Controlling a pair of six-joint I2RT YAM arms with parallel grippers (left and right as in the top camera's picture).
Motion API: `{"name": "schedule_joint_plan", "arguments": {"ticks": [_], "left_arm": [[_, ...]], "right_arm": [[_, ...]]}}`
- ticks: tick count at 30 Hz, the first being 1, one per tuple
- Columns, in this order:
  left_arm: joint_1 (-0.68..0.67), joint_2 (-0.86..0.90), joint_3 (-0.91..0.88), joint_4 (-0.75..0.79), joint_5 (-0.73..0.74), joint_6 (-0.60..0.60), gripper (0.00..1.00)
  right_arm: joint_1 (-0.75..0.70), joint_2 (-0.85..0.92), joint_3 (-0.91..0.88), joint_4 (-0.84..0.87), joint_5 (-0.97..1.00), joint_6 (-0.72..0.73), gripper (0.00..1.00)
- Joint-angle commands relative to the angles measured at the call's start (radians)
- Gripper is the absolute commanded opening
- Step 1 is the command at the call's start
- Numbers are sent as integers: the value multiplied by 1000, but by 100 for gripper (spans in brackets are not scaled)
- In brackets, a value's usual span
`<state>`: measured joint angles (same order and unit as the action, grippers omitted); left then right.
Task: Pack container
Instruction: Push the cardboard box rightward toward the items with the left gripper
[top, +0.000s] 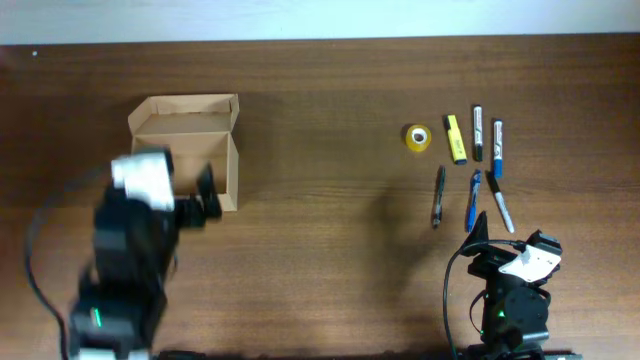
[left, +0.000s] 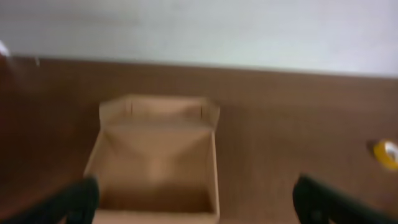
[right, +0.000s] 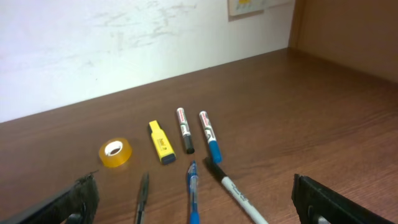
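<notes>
At the near edge of the table (top: 330, 250), on the right side, the right gripper (top: 510, 240) hangs with its jaws spread wide and nothing between them. Just beyond it lie three thin pieces close together: a dark pen (right: 142, 199), a blue pen (right: 193, 193) and a white marker (right: 233, 190). Farther back are a roll of tape (right: 115, 153) lying flat, a yellow highlighter (right: 161, 142), a black-capped marker (right: 184, 130) and a blue marker (right: 209, 137), side by side.

On the left side, well apart from all of these, the left gripper (top: 208, 196) is also spread wide and empty, poised at the near right corner of the box (top: 190, 150). The box stands open, its flap lid raised at the far side, and looks empty inside.

Nothing seems packed yet. The pens lie so close that wide jaws coming down could catch two at once or roll one aside. The flat roll of tape offers little to pinch. The left fingers sit near the thin cardboard wall, so a small drop could dent it or push the light box away. Each piece must also cross the whole table, so a loose pinch could drop it short.
</notes>
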<state>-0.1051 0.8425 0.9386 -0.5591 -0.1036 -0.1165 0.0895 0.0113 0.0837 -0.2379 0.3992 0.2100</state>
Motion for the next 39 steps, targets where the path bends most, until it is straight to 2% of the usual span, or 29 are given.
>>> {"name": "schedule_joint_plan", "arguments": {"ticks": [1, 5, 8, 13, 16, 27, 30, 36, 39], "left_arm": [[3, 239, 264, -121, 16, 14, 100], [3, 494, 576, -291, 153, 16, 100], [3, 610, 684, -313, 249, 16, 100], [3, 734, 700, -296, 183, -4, 100], [3, 835, 700, -324, 174, -51, 80], [3, 1133, 700, -344, 132, -129, 65], [3, 1176, 700, -344, 132, -142, 51], [3, 1218, 700, -343, 131, -209, 4], [3, 1219, 701, -343, 129, -257, 2]], "right_arm": [[-6, -9, -7, -3, 1, 9, 99], [-6, -9, -7, -3, 1, 9, 99], [-6, -9, -7, -3, 1, 9, 99], [-6, -9, -7, -3, 1, 9, 99], [-6, -9, -7, -3, 1, 9, 99], [-6, -9, -7, -3, 1, 9, 99], [-6, -9, -7, -3, 1, 9, 99], [-6, -9, -7, -3, 1, 9, 99], [-6, -9, -7, -3, 1, 9, 99]]}}
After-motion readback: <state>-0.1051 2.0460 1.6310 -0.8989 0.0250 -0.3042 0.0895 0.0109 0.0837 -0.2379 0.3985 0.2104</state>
